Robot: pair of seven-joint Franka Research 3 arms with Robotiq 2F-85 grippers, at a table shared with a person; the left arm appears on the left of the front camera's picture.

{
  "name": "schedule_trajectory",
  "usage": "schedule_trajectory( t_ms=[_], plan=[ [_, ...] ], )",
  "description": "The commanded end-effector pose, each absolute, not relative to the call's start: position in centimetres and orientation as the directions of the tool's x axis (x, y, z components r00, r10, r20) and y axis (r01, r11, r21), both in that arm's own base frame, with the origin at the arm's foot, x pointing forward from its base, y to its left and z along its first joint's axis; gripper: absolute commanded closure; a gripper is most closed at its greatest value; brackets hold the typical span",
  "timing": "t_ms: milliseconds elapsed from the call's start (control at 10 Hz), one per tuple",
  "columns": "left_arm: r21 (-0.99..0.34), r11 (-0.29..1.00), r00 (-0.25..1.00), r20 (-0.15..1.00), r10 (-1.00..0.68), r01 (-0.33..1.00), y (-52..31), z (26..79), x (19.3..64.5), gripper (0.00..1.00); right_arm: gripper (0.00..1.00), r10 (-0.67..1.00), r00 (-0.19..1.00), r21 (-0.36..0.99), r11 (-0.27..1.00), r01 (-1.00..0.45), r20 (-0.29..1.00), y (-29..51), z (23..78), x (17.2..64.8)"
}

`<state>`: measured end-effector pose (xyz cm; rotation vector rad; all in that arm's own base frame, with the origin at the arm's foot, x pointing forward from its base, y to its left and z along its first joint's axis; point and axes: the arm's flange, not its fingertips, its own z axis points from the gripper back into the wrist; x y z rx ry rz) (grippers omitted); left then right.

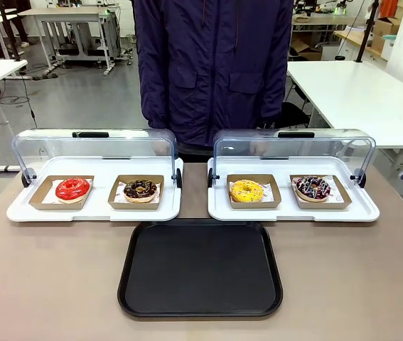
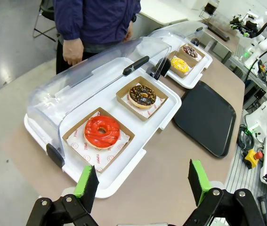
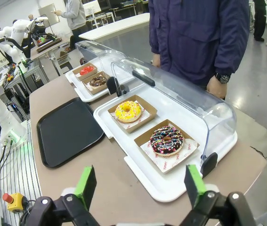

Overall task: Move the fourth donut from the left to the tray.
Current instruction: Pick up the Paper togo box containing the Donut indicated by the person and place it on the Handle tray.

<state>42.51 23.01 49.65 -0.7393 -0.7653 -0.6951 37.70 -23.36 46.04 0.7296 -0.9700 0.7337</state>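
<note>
The fourth donut, dark chocolate glaze with white-pink drizzle and coloured sprinkles, lies in its brown cardboard holder at the right end of the right white display tray. In the right wrist view the same donut lies just beyond my right gripper, which stands open and holds nothing. The black tray lies bare at the table's front middle, also as the black tray and the black tray. My left gripper is open above the table edge, near the red donut.
A red donut and a crumb-topped chocolate donut sit on the left display tray. A yellow donut lies beside the fourth one. Both clear domed lids are raised. A person stands at the far side, hands down.
</note>
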Motion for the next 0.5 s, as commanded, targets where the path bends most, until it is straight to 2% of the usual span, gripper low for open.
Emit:
schedule_trajectory(
  t_ms=[0,400],
  plan=[
    [-0.326,0.543,0.531,0.802,-0.274,0.774,22.99,49.66,42.46,0.00,0.00,0.200,0.341,0.186,0.543,-0.819,0.919,-23.43,46.03,38.02],
    [-0.326,0.543,0.531,0.802,-0.274,0.774,22.99,49.66,42.46,0.00,0.00,0.200,0.341,0.186,0.543,-0.819,0.919,-23.43,46.03,38.02]
  ],
)
